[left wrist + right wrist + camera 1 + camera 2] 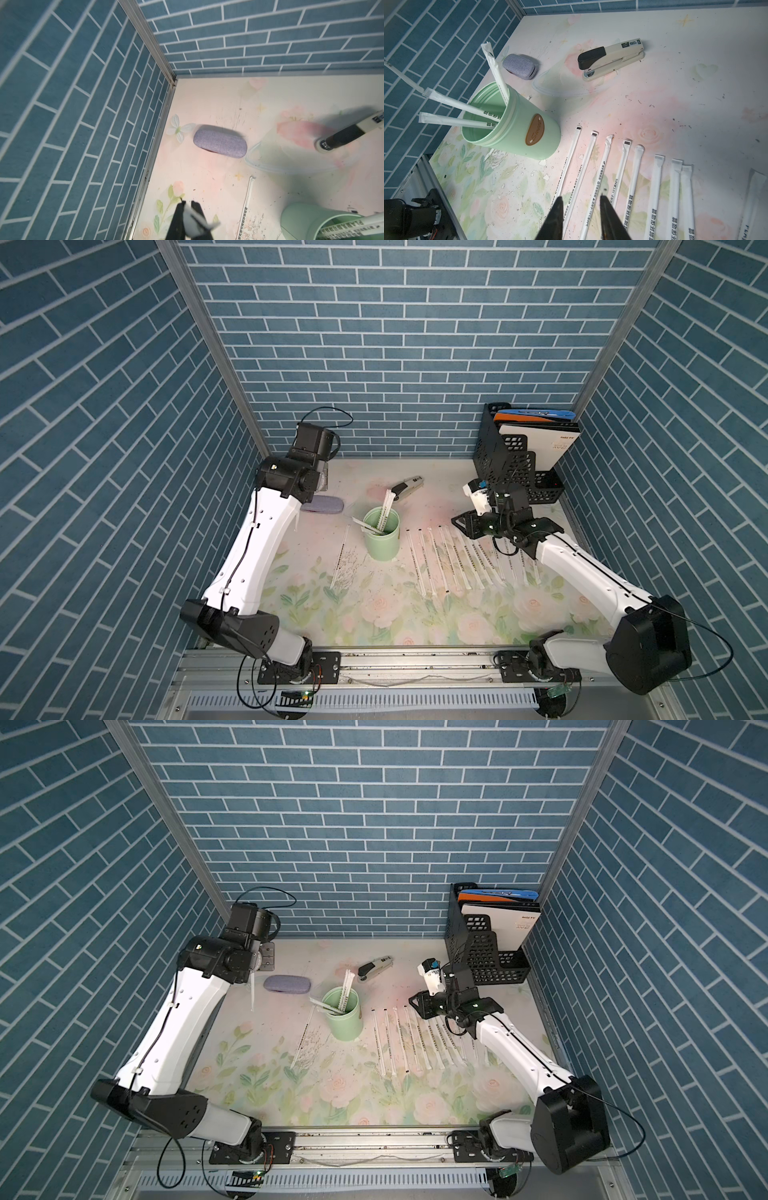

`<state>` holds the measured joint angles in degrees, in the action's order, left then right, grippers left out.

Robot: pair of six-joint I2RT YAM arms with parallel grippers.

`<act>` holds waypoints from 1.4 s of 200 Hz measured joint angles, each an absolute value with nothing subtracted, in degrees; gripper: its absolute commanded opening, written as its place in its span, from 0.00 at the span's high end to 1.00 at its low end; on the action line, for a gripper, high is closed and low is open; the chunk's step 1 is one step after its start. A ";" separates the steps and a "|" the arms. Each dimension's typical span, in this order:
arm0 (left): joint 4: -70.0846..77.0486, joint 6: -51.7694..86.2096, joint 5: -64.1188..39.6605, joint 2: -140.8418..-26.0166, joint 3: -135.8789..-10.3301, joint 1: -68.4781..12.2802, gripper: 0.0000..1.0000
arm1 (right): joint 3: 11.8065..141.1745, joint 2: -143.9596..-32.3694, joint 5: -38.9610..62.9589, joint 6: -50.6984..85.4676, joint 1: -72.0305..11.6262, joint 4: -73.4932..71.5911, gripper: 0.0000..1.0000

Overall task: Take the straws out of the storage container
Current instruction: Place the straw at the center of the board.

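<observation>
Straws (655, 187) lie side by side in a row on the floral tabletop (415, 614), to the right of the mint-green cup (380, 543), which stands upright near the middle. One lone straw (340, 556) lies on the cup's other side. A few wrapped straws (456, 122) lean out of the cup's mouth. The right gripper (581, 197) hovers just above the row, its jaws partly apart with nothing between them. The left gripper (188, 204), up by the back left corner, is pinched tight on a single straw (252, 990) that hangs down clear of the cup. A stapler (407, 486) lies behind the cup, with a grey fabric case (286, 984) off to the left. A black perforated file holder (511, 464) stands in the back right corner.
</observation>
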<state>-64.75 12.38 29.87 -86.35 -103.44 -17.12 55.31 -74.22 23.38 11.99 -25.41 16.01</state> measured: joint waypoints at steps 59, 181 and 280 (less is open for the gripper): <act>-62.61 12.99 24.73 -94.04 -94.74 -15.79 0.93 | 53.52 -74.00 23.40 11.99 -25.41 15.77 0.70; -56.99 13.08 18.94 -101.78 -85.30 -15.03 0.92 | 52.42 -74.00 23.81 11.99 -25.41 14.37 0.70; -55.33 13.04 16.14 -104.79 -84.05 -13.63 0.91 | 52.42 -74.02 24.01 11.99 -25.39 14.02 0.69</act>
<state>-55.33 13.04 16.14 -104.79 -84.05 -13.63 52.42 -74.02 24.01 11.99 -25.39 14.02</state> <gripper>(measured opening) 0.090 0.306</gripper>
